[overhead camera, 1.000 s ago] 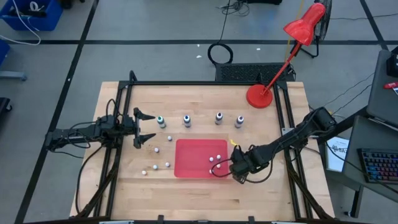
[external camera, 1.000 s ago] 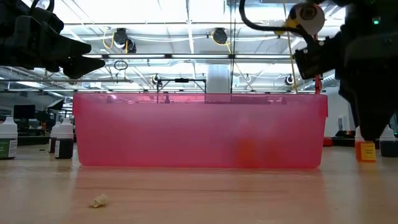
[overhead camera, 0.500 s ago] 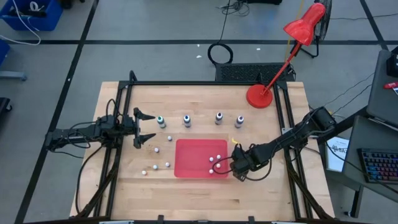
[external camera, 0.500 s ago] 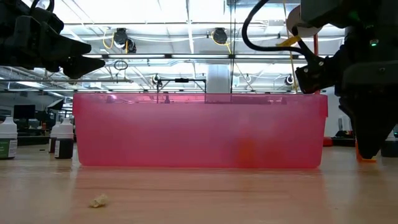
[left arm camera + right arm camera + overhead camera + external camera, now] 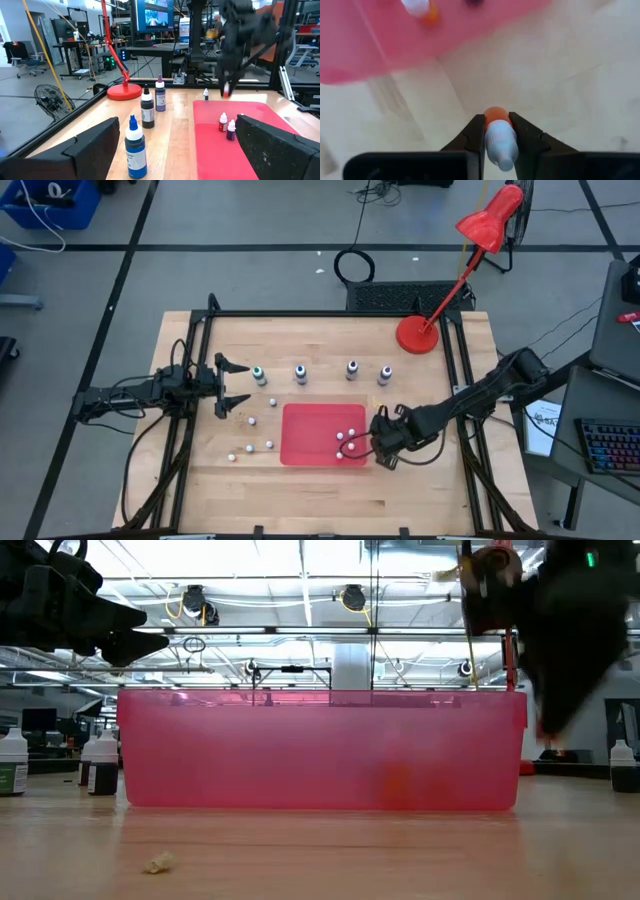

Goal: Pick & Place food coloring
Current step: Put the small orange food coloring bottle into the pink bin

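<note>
The food coloring dropper bottle (image 5: 498, 137) in play is a small one with an orange body and a white cap, pinched between the fingers (image 5: 479, 131) of the right gripper (image 5: 378, 442). Its long axis runs along the fingers, with the orange end poking out past the fingertips and the white cap back towards the wrist. The fingers are drawn in narrow, one pressing each side of the bottle. In the low view the gripper hangs clear above the worktop (image 5: 320, 340), blurred. From above it sits just beside the right edge of the red tray (image 5: 305, 430), towards the worktop's near right.

Towards the near left, several loose dropper bottles (image 5: 250, 448) stand scattered on the bare wood beside the tray. Inside the tray, at its right end, a few more small bottles (image 5: 351, 431) stand upright. The wrist view shows one of them orange and one purple.

Farther back, near the left edge, the left gripper (image 5: 247, 384) waits with its fingers spread wide and holding nothing. It points along the worktop at the green-topped bottle (image 5: 259, 375) just ahead of it. That bottle starts a row of four larger food coloring bottles (image 5: 352, 369) standing upright across the middle of the worktop, beyond the tray. A red desk lamp (image 5: 418, 335) stands at the far right corner.
</note>
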### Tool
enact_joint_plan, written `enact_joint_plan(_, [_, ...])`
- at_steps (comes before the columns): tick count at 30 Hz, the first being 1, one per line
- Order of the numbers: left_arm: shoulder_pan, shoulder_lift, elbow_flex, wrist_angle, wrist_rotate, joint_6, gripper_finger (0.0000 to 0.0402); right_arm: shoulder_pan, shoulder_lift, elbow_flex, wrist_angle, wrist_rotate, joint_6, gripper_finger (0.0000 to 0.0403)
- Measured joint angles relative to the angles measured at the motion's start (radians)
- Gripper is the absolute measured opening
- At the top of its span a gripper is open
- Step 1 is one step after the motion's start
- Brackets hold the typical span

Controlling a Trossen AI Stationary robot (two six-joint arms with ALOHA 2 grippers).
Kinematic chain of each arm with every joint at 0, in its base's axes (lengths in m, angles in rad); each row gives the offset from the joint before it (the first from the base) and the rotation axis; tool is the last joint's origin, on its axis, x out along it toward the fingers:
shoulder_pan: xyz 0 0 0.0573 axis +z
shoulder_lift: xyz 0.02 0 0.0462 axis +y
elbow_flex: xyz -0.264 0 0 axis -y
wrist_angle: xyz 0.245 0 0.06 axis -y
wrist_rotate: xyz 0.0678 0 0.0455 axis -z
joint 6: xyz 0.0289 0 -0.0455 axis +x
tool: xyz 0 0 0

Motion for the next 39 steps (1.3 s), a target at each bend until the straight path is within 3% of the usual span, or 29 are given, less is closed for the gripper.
enact_joint_plan(5, [0.0, 0.0, 0.0, 0.0, 0.0, 0.0, 0.0392, -0.026, -0.051, 0.184, -0.095, 0.09, -0.089, 0.005])
enact_joint_plan(10, [0.0, 0.0, 0.0, 0.0, 0.0, 0.0, 0.0392, -0.072, -0.007, 0.397, -0.09, 0.097, -0.26, 0.005])
enact_joint_plan(15, [0.0, 0.0, 0.0, 0.0, 0.0, 0.0, 0.0392, -0.141, 0.118, 0.635, -0.205, 0.088, -0.387, 0.005])
enact_joint_plan(22, [0.0, 0.0, 0.0, 0.0, 0.0, 0.0, 0.0392, -0.225, 0.373, 0.922, -0.422, -0.053, -0.511, 0.005])
enact_joint_plan(26, [0.0, 0.0, 0.0, -0.001, 0.0, 0.0, 0.0392, -0.259, 0.469, 0.908, -0.452, -0.102, -0.578, 0.005])
enact_joint_plan(29, [0.0, 0.0, 0.0, -0.001, 0.0, 0.0, 0.0392, -0.276, 0.5, 0.846, -0.373, -0.137, -0.62, 0.005])
enact_joint_plan(39, [0.0, 0.0, 0.0, -0.001, 0.0, 0.0, 0.0392, -0.334, 0.497, 0.59, -0.172, -0.169, -0.617, 0.005])
